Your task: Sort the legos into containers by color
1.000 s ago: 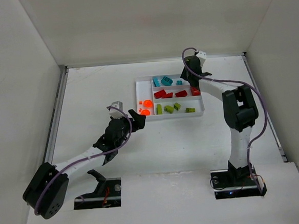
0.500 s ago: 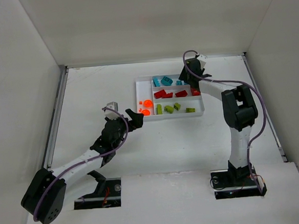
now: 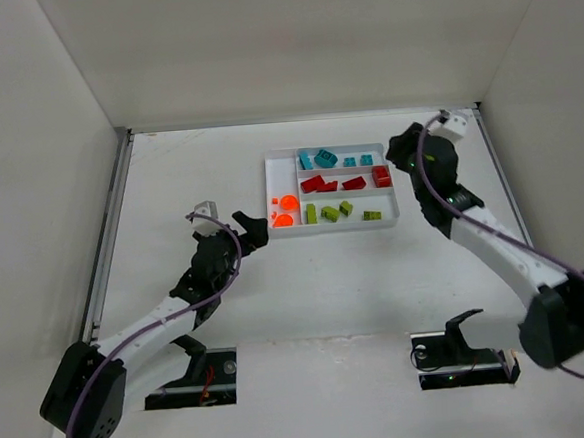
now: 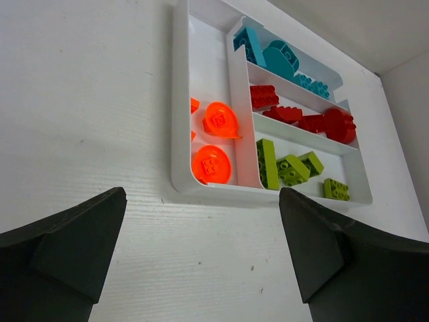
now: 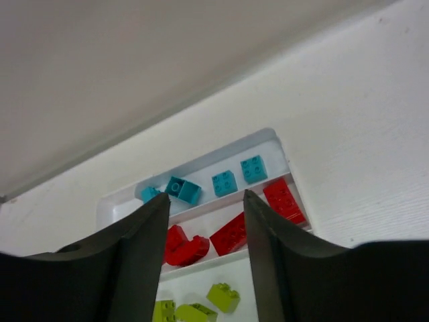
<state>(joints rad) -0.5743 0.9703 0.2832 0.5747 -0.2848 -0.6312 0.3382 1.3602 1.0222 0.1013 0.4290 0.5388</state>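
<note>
In the tray (image 3: pixel 338 230), the legos (image 3: pixel 320 184) lay sorted by color. The left gripper (image 3: pixel 251 228), at its 8 o'clock, had its fingers apart and held nothing. So did the right gripper (image 3: pixel 401 151), at 2 o'clock. A low swing could bump the tray and mix colors.

Left gripper (image 4: pixel 201 196) jaws wide, arm stretched forward; right gripper (image 5: pixel 206 198) parted (less so), elbow bent.

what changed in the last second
The right gripper swung off the right end of the tray to the table beside it; the left gripper backed away from its left edge, jaws wide. The tray and the sorted legos stayed put.
</note>
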